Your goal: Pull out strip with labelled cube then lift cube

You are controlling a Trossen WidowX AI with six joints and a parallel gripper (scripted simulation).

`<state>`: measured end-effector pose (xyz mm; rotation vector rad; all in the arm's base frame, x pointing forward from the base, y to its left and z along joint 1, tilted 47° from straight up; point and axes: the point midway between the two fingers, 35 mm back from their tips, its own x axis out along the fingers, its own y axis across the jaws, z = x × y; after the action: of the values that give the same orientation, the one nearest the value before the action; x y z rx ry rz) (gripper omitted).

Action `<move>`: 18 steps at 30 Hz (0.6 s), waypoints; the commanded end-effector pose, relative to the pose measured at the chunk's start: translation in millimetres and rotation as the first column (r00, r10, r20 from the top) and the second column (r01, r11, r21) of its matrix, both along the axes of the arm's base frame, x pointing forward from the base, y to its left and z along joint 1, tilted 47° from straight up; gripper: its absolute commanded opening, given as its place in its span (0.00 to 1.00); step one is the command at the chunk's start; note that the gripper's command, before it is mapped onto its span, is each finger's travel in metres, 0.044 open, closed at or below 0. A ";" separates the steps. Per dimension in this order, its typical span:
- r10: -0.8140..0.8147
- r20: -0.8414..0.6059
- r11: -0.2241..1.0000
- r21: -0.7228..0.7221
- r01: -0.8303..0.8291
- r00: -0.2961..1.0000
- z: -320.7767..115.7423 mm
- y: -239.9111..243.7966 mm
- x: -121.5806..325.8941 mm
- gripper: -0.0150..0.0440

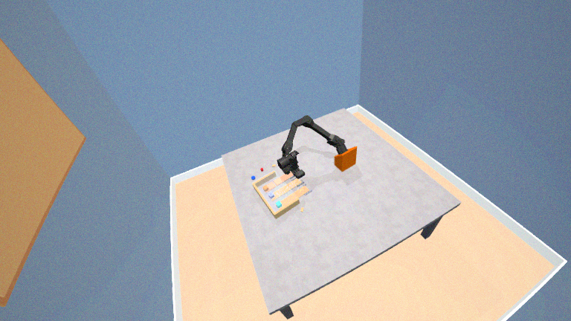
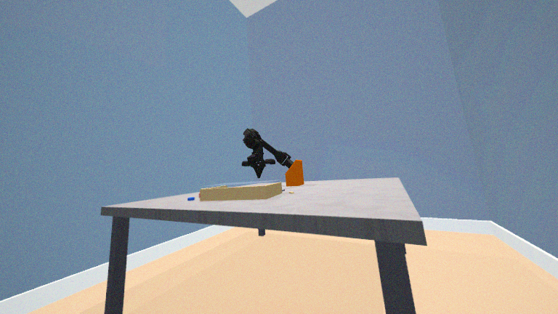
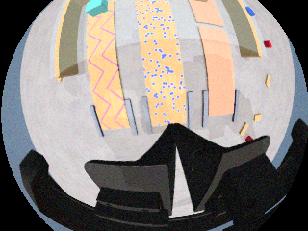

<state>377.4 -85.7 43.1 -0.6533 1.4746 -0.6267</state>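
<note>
My gripper [image 1: 299, 174] [image 2: 259, 176] [image 3: 173, 127] is shut and empty, above the near ends of the strips. A zigzag-patterned strip [image 1: 300, 192] [image 3: 103, 77] reaches toward the cyan cube [image 1: 278, 204] [image 3: 96, 7]. The blue-dotted strip [image 1: 289, 187] [image 3: 162, 67] is in the middle, with the lavender cube [image 1: 271, 195] at its far end. The salmon strip [image 1: 286, 177] [image 3: 218, 77] shows a gap before its far piece [image 3: 207, 12]; the orange cube [image 1: 265, 188] is at that end. No label is readable on any cube. The zigzag and dotted strips show no gap where visible in the wrist view.
A wooden tray wall [image 1: 288, 209] [image 2: 236, 193] [image 3: 69, 45] surrounds the far parts. Thin grey rails [image 3: 190, 110] flank the near ends. A blue disc [image 1: 253, 177] [image 2: 190, 198] [image 3: 250, 11], a red piece [image 1: 261, 169] [image 3: 268, 44] and small wooden bits [image 1: 302, 209] [image 3: 268, 80] lie outside.
</note>
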 end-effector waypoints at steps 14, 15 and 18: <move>-0.023 -0.020 1.000 0.010 0.024 1.000 -12.6 -14.9 0.8 0.25; -0.023 -0.020 1.000 0.010 0.024 1.000 -13.7 -16.1 0.8 0.25; -0.023 -0.020 1.000 0.010 0.024 1.000 -17.2 -19.6 0.8 0.25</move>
<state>380.7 -102.7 31.4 -0.6335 1.4936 -0.6395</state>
